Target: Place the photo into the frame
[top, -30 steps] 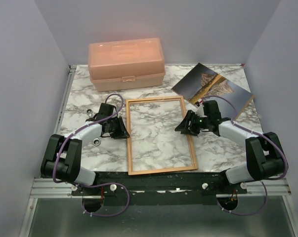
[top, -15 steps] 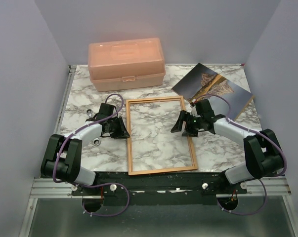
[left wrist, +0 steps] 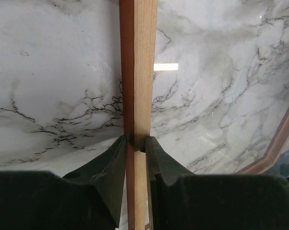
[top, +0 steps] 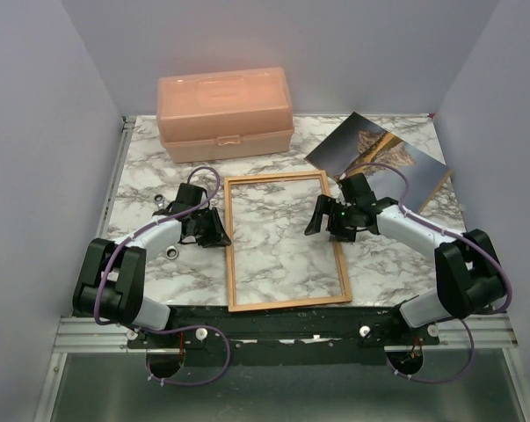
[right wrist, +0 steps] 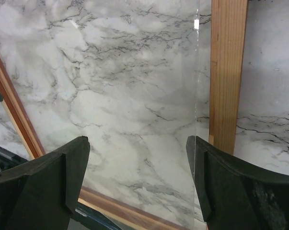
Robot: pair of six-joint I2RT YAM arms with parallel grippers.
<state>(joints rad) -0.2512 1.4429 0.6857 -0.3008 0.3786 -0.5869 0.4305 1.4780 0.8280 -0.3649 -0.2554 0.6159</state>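
The frame [top: 288,302] is lying flat mid-table, its long axis running near to far. The left gripper [left wrist: 136,141] is clamping its left rail. The right gripper [right wrist: 139,143], jaws spread and empty, is hovering over the right rail. The photo [top: 370,149] is lying face up just beyond it, far right, apparently on a brown board [top: 440,183]; the right arm is nearer.

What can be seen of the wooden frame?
The frame is a thin rectangle of tan wood, lying flat on the marble table, long sides running away from the arms. The marble shows through its opening. The left gripper is shut on its left rail; the right gripper hangs open over the right rail.
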